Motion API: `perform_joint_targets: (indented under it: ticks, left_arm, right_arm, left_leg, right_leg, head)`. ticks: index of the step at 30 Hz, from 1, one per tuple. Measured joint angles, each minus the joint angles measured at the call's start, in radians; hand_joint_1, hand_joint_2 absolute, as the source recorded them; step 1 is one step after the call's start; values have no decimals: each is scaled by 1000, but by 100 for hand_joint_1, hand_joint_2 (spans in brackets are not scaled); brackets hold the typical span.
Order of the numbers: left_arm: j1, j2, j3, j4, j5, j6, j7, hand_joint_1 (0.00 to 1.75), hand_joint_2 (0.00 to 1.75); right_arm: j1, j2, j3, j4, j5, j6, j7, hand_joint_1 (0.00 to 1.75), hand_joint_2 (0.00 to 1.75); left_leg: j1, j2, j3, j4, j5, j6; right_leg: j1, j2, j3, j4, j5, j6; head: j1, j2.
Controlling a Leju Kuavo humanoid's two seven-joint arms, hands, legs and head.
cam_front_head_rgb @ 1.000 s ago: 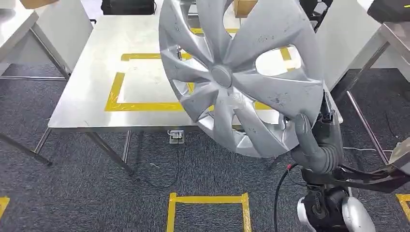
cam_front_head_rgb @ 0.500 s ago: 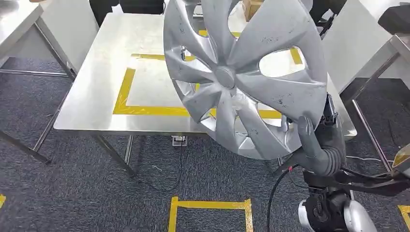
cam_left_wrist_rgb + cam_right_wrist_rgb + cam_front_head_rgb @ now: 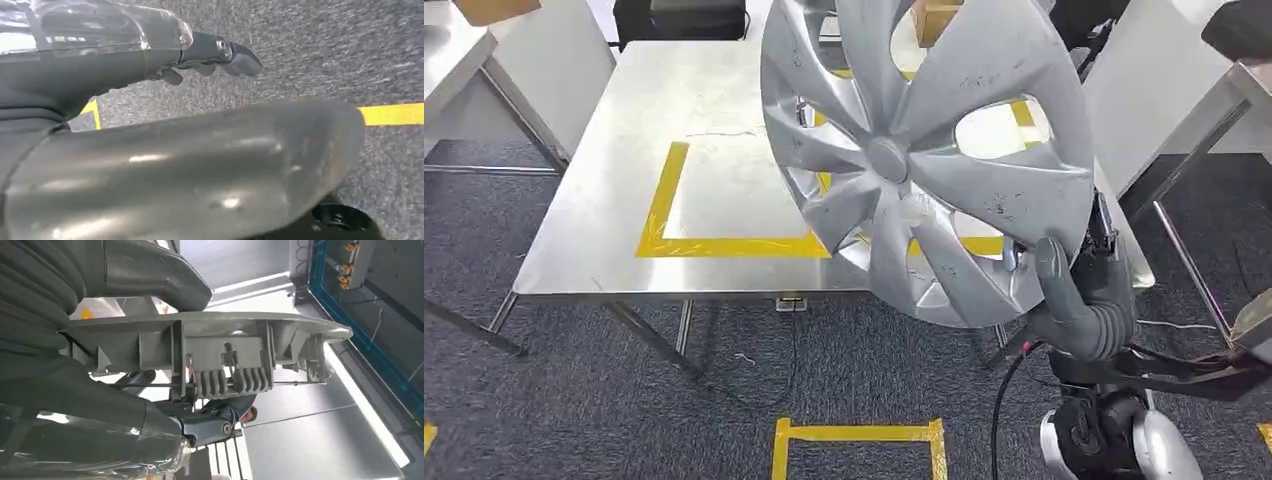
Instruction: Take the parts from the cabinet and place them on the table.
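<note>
Tabletop [image 3: 594,215]: steel, yellow tape rectangle [image 3: 664,205] marking the drop zone, dark carpet under it, more steel tables either side. Hubcap [image 3: 924,150] held upright in the air over the tabletop's near right edge, not down yet. Right robot hand [image 3: 1074,300] grips its lower rim, thumb on the face, likely to keep it clear in carry. Left robot hand [image 3: 210,50] hangs over carpet, holding nothing, fingers loosely extended.
</note>
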Motion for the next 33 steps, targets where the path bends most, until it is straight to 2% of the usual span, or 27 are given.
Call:
perform_joint_targets:
  ticks: [1, 2, 3, 4, 6, 7, 8, 10, 11, 12, 13, 14, 16, 17, 18, 19, 21, 22, 23, 24, 26, 33]
  left_arm:
    - [0, 0, 0, 0, 0, 0, 0, 0, 0]
    - [0, -1, 0, 0, 0, 0, 0, 0, 0]
    - [-2, -1, 0, 0, -1, 0, 0, 0, 0]
    - [-2, -1, 0, 0, -1, 0, 0, 0, 0]
    - [0, 1, 0, 0, -2, 0, 0, 0, 0]
    - [0, 1, 0, 0, -2, 0, 0, 0, 0]
    - [-2, 2, 0, 0, -2, 0, -1, 0, 0]
    - [-2, 2, 0, 0, -2, 0, -1, 0, 0]
    - [-2, 2, 0, 0, -2, 0, -1, 0, 0]
    - [-1, 2, 0, 0, -2, 0, -1, 0, 0]
    - [-1, 2, 0, 0, -2, 0, -1, 0, 0]
    - [-1, 2, 0, 0, -2, 0, -2, 0, 0]
    - [-2, 2, 0, 0, -2, 0, -6, 0, 0]
    - [-2, -1, 0, 0, -2, 0, -9, 0, 0]
    - [-5, -2, 0, 0, -2, 0, -11, 0, 0]
    - [-5, -2, 0, 0, -2, 0, -11, 0, 0]
    - [-4, -5, 0, -1, -2, 0, -11, 0, 0]
    - [-4, -4, 0, 0, -2, 0, -11, 0, 0]
    - [-4, -3, 0, 0, -2, 0, -12, 0, 0]
    - [-4, -3, 0, 0, -2, 0, -14, 0, 0]
    - [-4, -3, 0, 0, -2, 0, -14, 0, 0]
    - [-3, -3, 0, 0, 1, 0, -17, 0, 0]
  right_arm:
    - [-1, 0, 0, 0, 0, 0, 0, 175, 175]
    - [-1, 0, -1, 0, 0, 0, 0, 175, 175]
    - [-2, 0, -1, 0, 0, 0, 0, 175, 175]
    - [-3, 0, 0, 0, 0, 0, 1, 175, 175]
    - [-2, 0, 0, 0, 0, 0, 1, 175, 175]
    - [-2, 0, -1, 0, 0, 0, 1, 175, 175]
    - [-3, 0, -1, -1, 0, 0, 1, 175, 175]
    - [-3, 0, -1, 0, 0, 0, 1, 175, 175]
    - [-2, 0, -1, 0, 0, 0, 1, 175, 175]
    - [-1, 0, -1, 0, 0, 0, 1, 175, 175]
    - [0, 0, -1, 0, 0, 0, 1, 175, 175]
    - [-1, 0, -1, 1, 0, 0, 1, 175, 175]
    - [-3, 0, -1, 1, 0, 0, 1, 175, 175]
    - [-2, 0, -2, 2, 0, 0, 1, 175, 175]
    - [-2, 0, -1, 2, 0, 0, 1, 175, 175]
    - [-6, 0, -1, 2, 0, 0, 1, 175, 175]
    - [-6, 0, -2, 2, 0, 0, 1, 175, 175]
    - [-6, 0, -2, 0, 0, 0, 1, 175, 175]
    - [-5, 0, -2, 0, 0, 0, 1, 175, 175]
    - [-6, -1, -2, 0, 0, 0, 1, 175, 175]
    - [-4, -1, -2, 0, 0, 0, 1, 175, 175]
    - [-4, -2, -2, 0, 0, 0, 1, 175, 175]
  left_leg:
    - [1, 5, 26, -66, 30, -1]
    - [-6, 7, 36, -65, 11, 1]
    - [-4, 7, 43, -82, -2, 18]
    - [-5, 7, 40, -81, -3, 24]
    - [-3, 4, 42, -82, -7, 34]
    - [1, 4, 49, -83, -10, 39]
    - [2, 4, 53, -84, -14, 46]
    - [1, 6, 61, -84, -22, 54]
    - [1, 8, 66, -83, -26, 55]
    - [-1, 8, 71, -83, -30, 55]
    - [-2, 8, 78, -83, -35, 55]
    - [-2, 6, 87, -83, -41, 54]
    - [-5, 3, 107, -84, -53, 50]
    - [-1, 3, 105, -90, -56, 48]
    - [-2, 2, 105, -89, -55, 42]
    - [0, 2, 103, -93, -53, 35]
    - [0, 3, 104, -103, -51, 24]
    - [-4, 3, 107, -103, -57, 24]
    - [-6, 3, 111, -113, -47, 47]
    - [-7, 2, 115, -118, -49, 51]
    - [-8, 2, 121, -123, -50, 49]
    - [-8, 0, 125, -132, -46, 33]
  right_leg:
    - [-2, -1, 7, 10, -14, 7]
    - [5, 2, 3, 17, -23, 16]
    - [5, 2, -2, 25, -27, 21]
    - [4, 2, -1, 24, -27, 23]
    - [2, 2, 2, 21, -32, 28]
    - [2, 1, 2, 30, -45, 33]
    - [2, 2, -12, 65, -61, 39]
    - [-2, 2, -97, 219, -122, 49]
    - [-3, 2, -143, 294, -142, 51]
    - [-4, 2, -175, 334, -141, 51]
    - [-5, 2, -183, 328, -115, 48]
    - [-4, 2, -172, 281, -66, 42]
    - [0, 5, -114, 111, 54, 24]
    - [3, 10, -101, 87, 49, 14]
    - [10, 10, -99, 75, 57, 9]
    - [12, 8, -96, 66, 51, 5]
    - [14, 8, -91, 49, 43, -3]
    - [8, 5, -77, 21, 38, 11]
    - [3, 6, -75, 15, 44, 48]
    - [4, 6, -74, 15, 42, 39]
    - [4, 6, -72, 17, 38, 33]
    - [4, 5, -71, 20, 35, 28]
  head:
    - [0, 0]
    - [-5, 0]
    - [-5, 0]
    - [2, 0]
    - [2, 0]
    - [2, 0]
    - [7, 0]
    - [12, 0]
    - [12, 0]
    - [14, 0]
    - [15, 0]
    - [14, 0]
    - [15, 0]
    - [13, 0]
    - [11, 0]
    - [19, 0]
    - [19, 0]
    - [19, 0]
    - [14, 0]
    - [12, 0]
    - [9, 0]
    - [6, 0]
